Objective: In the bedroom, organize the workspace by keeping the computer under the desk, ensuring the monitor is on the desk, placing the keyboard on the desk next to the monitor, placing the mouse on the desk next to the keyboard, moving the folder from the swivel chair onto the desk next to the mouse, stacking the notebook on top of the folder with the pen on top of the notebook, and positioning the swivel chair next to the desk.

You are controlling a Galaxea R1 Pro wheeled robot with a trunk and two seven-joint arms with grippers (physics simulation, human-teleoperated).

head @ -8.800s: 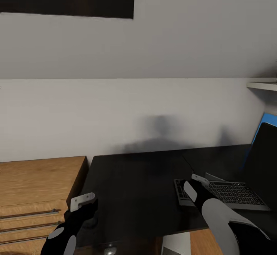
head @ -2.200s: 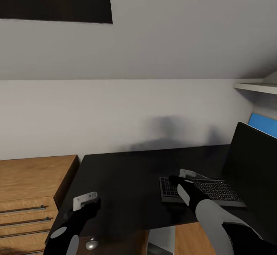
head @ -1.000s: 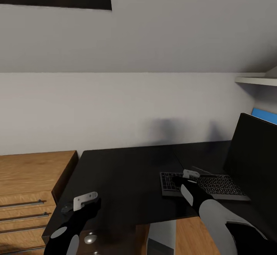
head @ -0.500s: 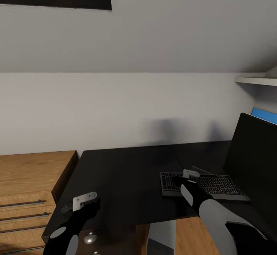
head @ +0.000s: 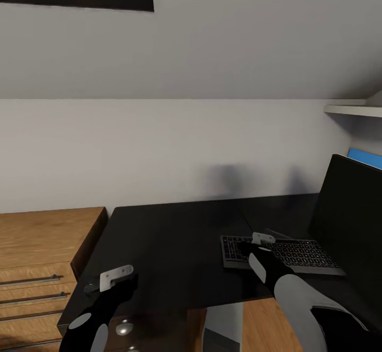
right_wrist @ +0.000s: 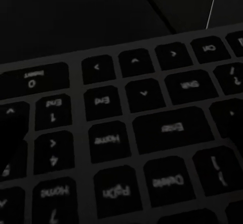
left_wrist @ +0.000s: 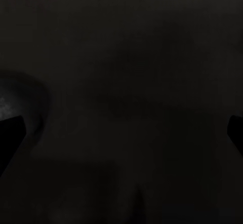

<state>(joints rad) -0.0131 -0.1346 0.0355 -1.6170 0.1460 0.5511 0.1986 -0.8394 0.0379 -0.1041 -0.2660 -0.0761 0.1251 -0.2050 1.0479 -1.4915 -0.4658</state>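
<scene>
Keyboard (head: pixel 281 256), flat black rectangle with dark keys and a thin grey rim, lies on the black-topped desk (head: pixel 175 246), right part, just near of the large black flat monitor (head: pixel 353 219) at far right. Its long axis runs left-right, roughly along the desk's near edge.

Right gripper (head: pixel 258 242) sits over the keyboard's left end, at or just above the keys. The right wrist view looks straight onto the numpad and Enter keys (right_wrist: pixel 169 127) from very close. We cannot tell whether its jaws are wide, narrow or pinching the rim.

Left gripper (head: pixel 114 279) hangs at the desk's near-left corner, well apart from the keyboard, beside the light wooden drawer unit (head: pixel 42 246). Its wrist view is nearly black, so its state is unclear too.

We judge the right arm clearly nearer. Any nudge of the keyboard toward the monitor goes rightward along that long axis.
</scene>
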